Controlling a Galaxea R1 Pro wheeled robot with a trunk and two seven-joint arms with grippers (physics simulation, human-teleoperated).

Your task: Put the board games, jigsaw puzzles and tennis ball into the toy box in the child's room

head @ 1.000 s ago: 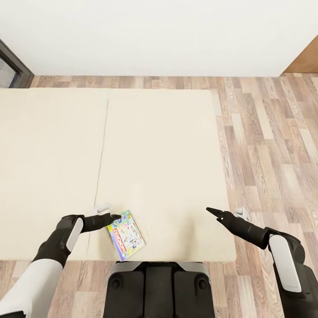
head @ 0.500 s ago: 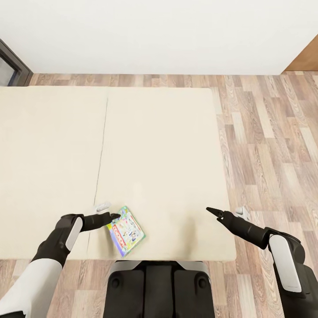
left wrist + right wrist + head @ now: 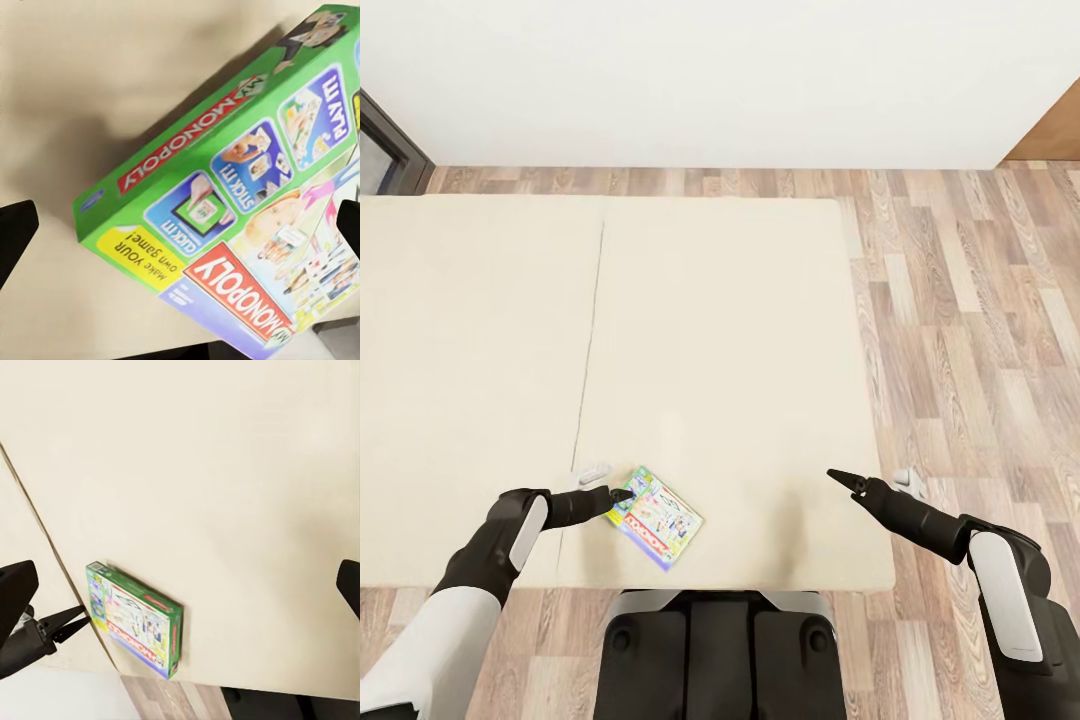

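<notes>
1. Right now, a green Monopoly board game lies flat on the cream bed, close to the bed's near edge and just to the right of the seam between its two mattress halves.
2. My left gripper sits at the box's far left corner, its dark tips hovering above the box, clear of it.
3. From my left wrist, the box lies between my two fingertips, which stand wide apart and hold nothing.
4. My right gripper hovers over the bed's near right part, well apart from the box; from my right wrist its fingertips also stand wide apart, empty.
5. From that same wrist, the box lies near the bed's edge, with my left gripper beside it.
6. Wood-plank floor lies to the right of the bed.
</notes>
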